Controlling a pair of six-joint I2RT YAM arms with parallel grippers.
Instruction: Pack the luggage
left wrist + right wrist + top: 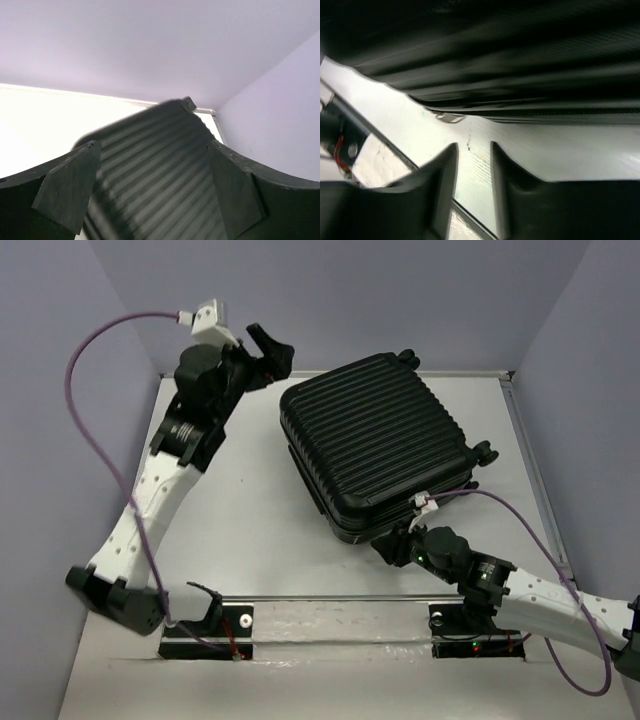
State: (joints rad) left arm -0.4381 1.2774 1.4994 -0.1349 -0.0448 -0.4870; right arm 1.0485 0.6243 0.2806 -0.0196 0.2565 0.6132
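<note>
The luggage (375, 445), a black ribbed hard-shell suitcase, lies shut on the white table, right of centre, with small wheels on its right side. My left gripper (272, 350) hovers by its far left corner, open and empty. In the left wrist view the ribbed shell (155, 170) shows between the wide-apart fingers (70, 187). My right gripper (388, 548) is low at the suitcase's near edge, its fingers a narrow gap apart and holding nothing. The right wrist view shows the shell's side (510, 60) and a zipper pull (449, 118) just beyond the fingertips (451, 155).
Lilac walls close in the table at the back and both sides. A metal rail (330, 598) with the arm bases runs along the near edge. Purple cables loop from both wrists. Bare white table (240, 510) lies left of the suitcase.
</note>
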